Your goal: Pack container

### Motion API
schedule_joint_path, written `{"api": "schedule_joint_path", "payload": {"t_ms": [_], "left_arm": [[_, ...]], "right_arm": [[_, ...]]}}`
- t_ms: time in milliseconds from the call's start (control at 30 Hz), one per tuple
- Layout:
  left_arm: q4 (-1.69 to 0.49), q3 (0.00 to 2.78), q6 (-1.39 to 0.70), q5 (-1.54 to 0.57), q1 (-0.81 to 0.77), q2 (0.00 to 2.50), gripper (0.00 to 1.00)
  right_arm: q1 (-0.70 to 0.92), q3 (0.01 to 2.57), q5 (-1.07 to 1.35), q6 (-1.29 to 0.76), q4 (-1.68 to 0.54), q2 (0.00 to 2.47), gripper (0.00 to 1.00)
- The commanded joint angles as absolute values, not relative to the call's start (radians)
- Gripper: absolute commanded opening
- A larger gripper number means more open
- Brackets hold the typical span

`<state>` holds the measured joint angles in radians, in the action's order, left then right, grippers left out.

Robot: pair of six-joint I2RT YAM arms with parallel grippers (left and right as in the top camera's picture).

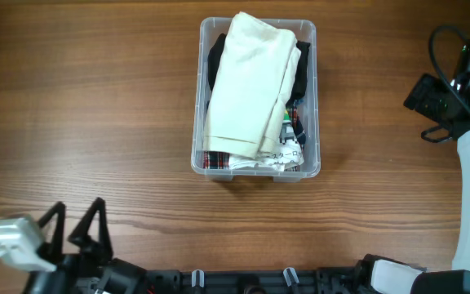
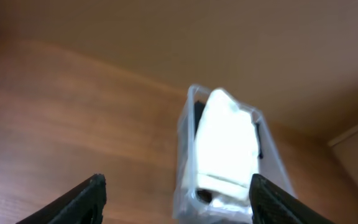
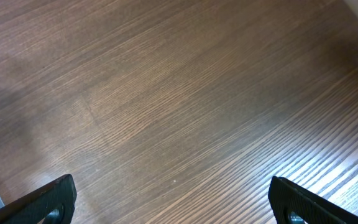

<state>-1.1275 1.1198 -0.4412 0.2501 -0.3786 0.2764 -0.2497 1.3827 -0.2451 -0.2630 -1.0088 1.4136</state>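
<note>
Top cam: the clear plastic box w/ round corners [image 1: 255, 174] sits on the brown wood table [image 1: 96, 106], mid-back, well apart from both arms. It looks full. 1 big cream folded cloth [image 1: 251, 82] lies on top & seems to sit higher than the rim. Under it is 1 black cloth [image 1: 215, 61]. At the near end are 1 red check cloth [image 1: 216, 161] & 1 white thing w/ print [image 1: 285, 157]. The left gripper [image 1: 75, 211] is at the near edge, jaws spread, holding nothing. The right gripper [image 1: 432, 102] is off to the side; can't tell its jaws here. L wrist cam: jaws wide apart, nothing btw them, box [image 2: 184, 130] ahead w/ the cream cloth [image 2: 225, 143] piled high. R wrist cam: jaws wide apart, only table [image 3: 179, 93] below. So 1 box, 4 things I can count inside, 2 grippers. What could go wrong, I think: the tall cloth could slide out if bumped, & a push down could shove the light box along the smooth wood.
</note>
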Motion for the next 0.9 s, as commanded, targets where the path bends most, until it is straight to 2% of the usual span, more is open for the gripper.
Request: {"api": "schedule_joint_path", "payload": {"t_ms": [0, 33, 200, 433, 733, 867], "left_arm": [[-1.125, 0.992, -0.491, 0.278, -0.382, 0.229, 0.80], [-1.125, 0.959, -0.491, 0.283, -0.382, 0.230, 1.00], [-1.047, 0.811, -0.492, 0.282, -0.382, 0.231, 1.00], [-0.794, 0.561, -0.550, 0.282, -0.382, 0.231, 1.00], [-0.595, 0.257, -0.559, 0.281, -0.382, 0.231, 1.00], [-0.480, 0.207, -0.563, 0.194, -0.382, 0.231, 1.00]], "right_arm": [[-0.250, 1.399, -0.262, -0.262, -1.007, 1.404, 1.00], [-0.250, 1.399, -0.262, -0.262, -1.007, 1.404, 1.00], [-0.250, 1.399, -0.262, -0.263, -1.007, 1.404, 1.00], [-0.250, 1.399, -0.262, -0.263, -1.007, 1.404, 1.00], [-0.250, 1.399, -0.262, -0.263, -1.007, 1.404, 1.00], [-0.250, 1.399, -0.262, -0.262, -1.007, 1.404, 1.00]]}}
